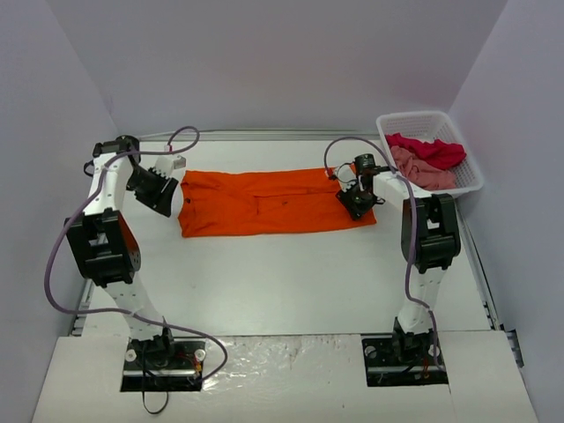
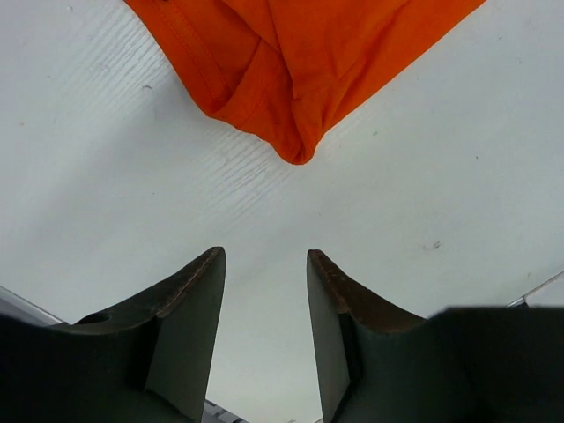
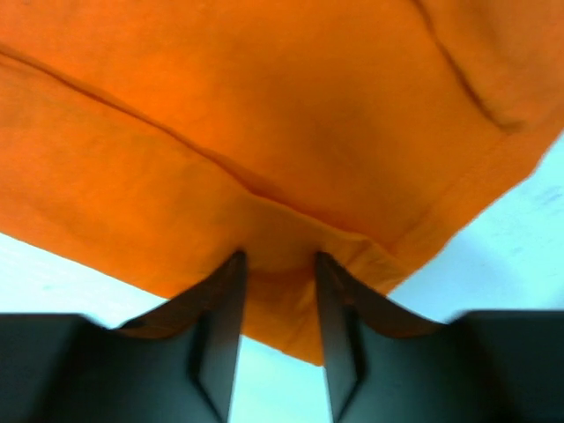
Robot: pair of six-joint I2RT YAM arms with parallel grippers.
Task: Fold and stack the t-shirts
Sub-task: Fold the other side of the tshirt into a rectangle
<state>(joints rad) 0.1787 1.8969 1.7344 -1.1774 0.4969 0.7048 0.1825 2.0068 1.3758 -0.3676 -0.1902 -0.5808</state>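
The bright orange t-shirt (image 1: 264,203) lies on the white table, folded into a long flat strip. My left gripper (image 1: 164,199) hangs at the strip's left end, open and empty; in the left wrist view (image 2: 264,256) it is over bare table, short of the shirt's corner (image 2: 291,79). My right gripper (image 1: 358,204) is on the strip's near right corner. In the right wrist view (image 3: 278,257) its jaws stand apart with the tips down on the orange cloth (image 3: 264,115), a small ridge of cloth between them. The crimson shirt (image 1: 438,151) and the dusty pink shirt (image 1: 423,170) lie crumpled in the basket.
The white lattice basket (image 1: 414,117) stands at the back right corner, close to the right arm. Grey walls enclose the table on three sides. Purple cables loop from both arms.
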